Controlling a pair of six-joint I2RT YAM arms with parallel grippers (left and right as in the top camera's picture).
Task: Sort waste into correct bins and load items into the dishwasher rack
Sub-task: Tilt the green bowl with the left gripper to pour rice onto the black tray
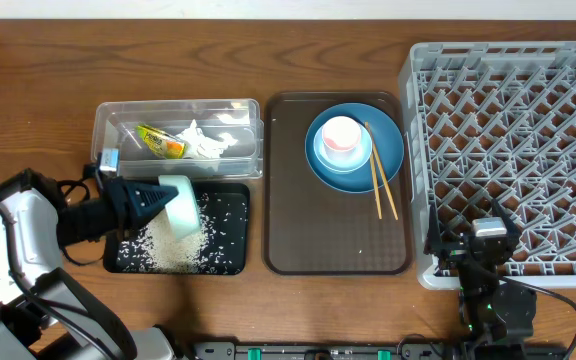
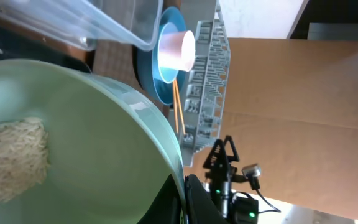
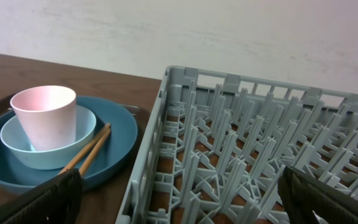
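Note:
My left gripper (image 1: pixel 161 201) is shut on the rim of the pale green bowl (image 1: pixel 182 205), tipped on its side over the black tray (image 1: pixel 232 262). Rice (image 1: pixel 166 250) lies scattered on that tray, and a clump of rice (image 2: pixel 11 158) still clings inside the bowl (image 2: pixel 92 124). The clear tub (image 1: pixel 118 122) holds the yellow-green wrapper (image 1: pixel 161 141) and white tissue (image 1: pixel 206 143). On the blue plate (image 1: pixel 390 150) sit the light-blue bowl (image 1: pixel 319 152) with the pink cup (image 1: pixel 341 135) in it, and the chopsticks (image 1: pixel 381 182). My right gripper (image 1: pixel 474 238) hangs open over the rack's (image 1: pixel 528 140) near left corner.
The dark brown serving tray (image 1: pixel 338 240) lies between the bins and the rack, carrying the plate stack at its far end. The rack (image 3: pixel 260 143) fills the right side of the table. A tan cardboard panel (image 2: pixel 303 93) stands beyond the table.

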